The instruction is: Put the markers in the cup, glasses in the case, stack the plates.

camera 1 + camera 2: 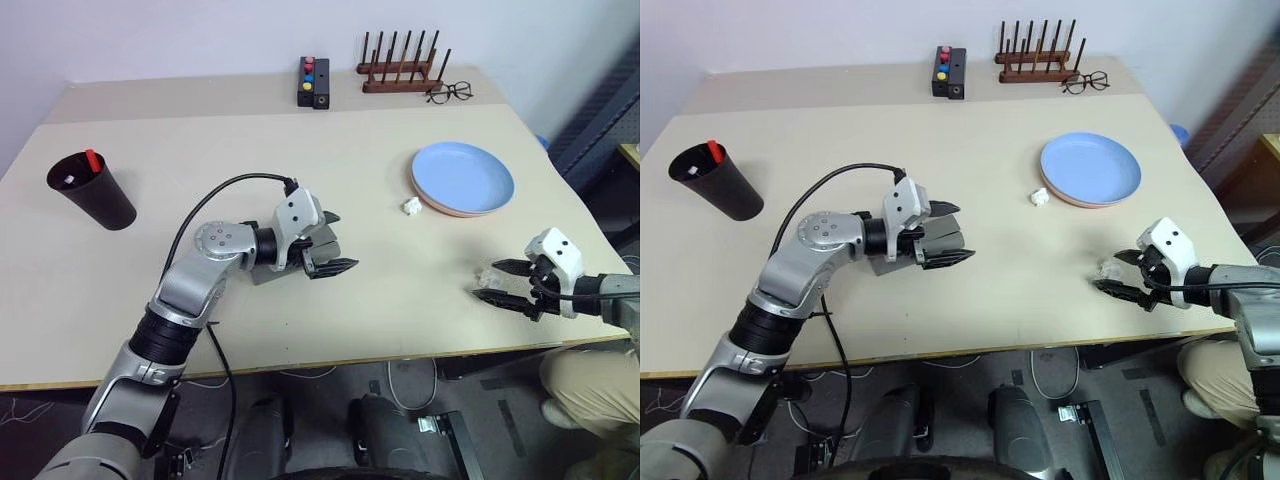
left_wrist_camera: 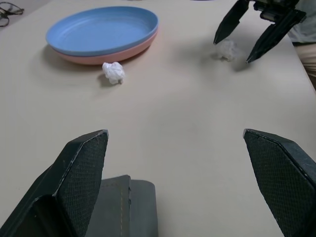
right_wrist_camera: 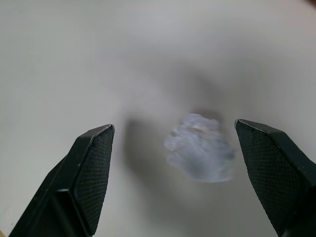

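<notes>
**Tidy-up nearly done, grippers hover over leftovers**

The blue plate (image 1: 463, 177) sits nested on the pink plate (image 2: 118, 52) at the far right, so the stack looks finished. The markers (image 1: 90, 160) stand in the cup (image 1: 92, 190) at the far left, red cap poking out. The grey case (image 1: 940, 240) lies mid-table under the left gripper (image 1: 331, 243), apparently shut; I can see the glasses at the back, beside the wooden rack. That arm reaches in bent, fingers spread wide and empty. The right gripper (image 1: 502, 285), jaws parted, angles down around a crumpled paper wad (image 3: 200, 152) near the table's front edge, not touching it.
</notes>
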